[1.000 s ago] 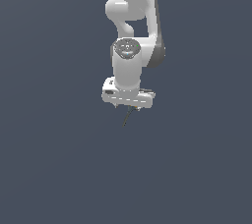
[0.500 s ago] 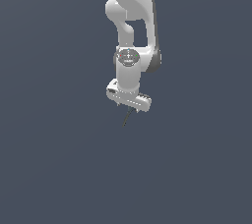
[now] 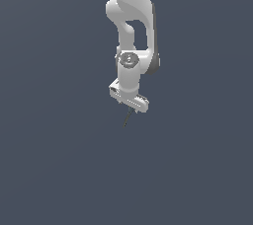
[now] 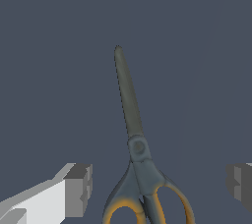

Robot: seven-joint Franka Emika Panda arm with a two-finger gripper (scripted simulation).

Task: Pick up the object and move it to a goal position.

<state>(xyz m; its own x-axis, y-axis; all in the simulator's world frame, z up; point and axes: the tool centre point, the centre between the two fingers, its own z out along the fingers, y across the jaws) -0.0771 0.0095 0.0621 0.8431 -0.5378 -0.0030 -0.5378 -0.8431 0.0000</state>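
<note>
The fingers (image 4: 78,188) stand wide apart in the wrist view, one grey pad on each side of the frame, with clear gaps between them and the pair of scissors (image 4: 135,149) that sits between them. Nothing shows the pads touching the handles, so whether the scissors are gripped somewhere out of frame cannot be told; as seen, the fingers are open around them.

In the exterior view the gripper (image 3: 130,104) hangs tilted at the end of the white Panda arm (image 3: 132,31), and the scissors (image 3: 128,119) show only as a thin dark sliver just under it, over a plain dark ground with no visible table edge.

The step in hand looks like the grasp. The next move likely calls for closing the fingers squarely across the handles near the pivot, then carrying toward the goal, which no view shows.

The scissors' long axis runs away from the wrist camera: closed blades pointing off, orange-rimmed handles nearest the palm. In the exterior view they slant downward toward that view's left.
</note>
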